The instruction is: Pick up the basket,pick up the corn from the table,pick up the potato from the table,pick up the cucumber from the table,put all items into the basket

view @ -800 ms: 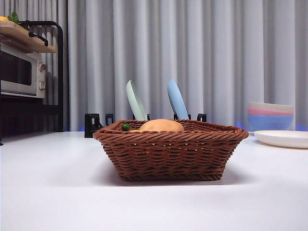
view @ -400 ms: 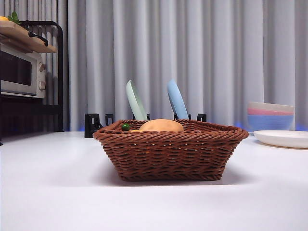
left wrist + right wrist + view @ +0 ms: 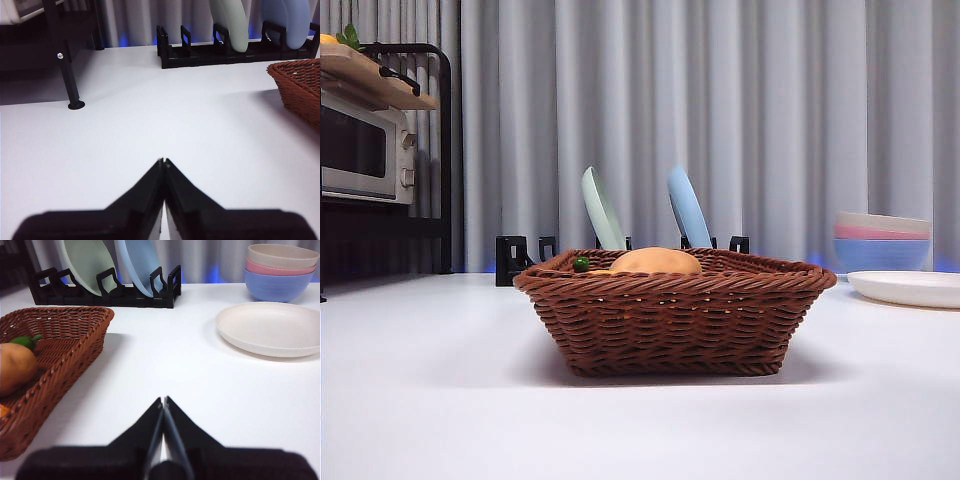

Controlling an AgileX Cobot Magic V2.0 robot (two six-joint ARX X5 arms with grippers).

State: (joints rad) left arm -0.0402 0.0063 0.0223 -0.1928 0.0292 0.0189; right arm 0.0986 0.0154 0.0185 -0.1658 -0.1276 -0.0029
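Showing clenched left hand (image 3: 163, 162) and right hand (image 3: 163, 401), wrist views miss neither basket (image 3: 675, 320).

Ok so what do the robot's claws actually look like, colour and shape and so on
Only the wrist views show them. The left claw and the right claw look alike: two matte black jaws each, wide at the base and tapering to a narrow pointed tip, rising from a broad black body along the picture's bottom edge. No cables, labels or markings are visible, and the arms themselves are out of view.
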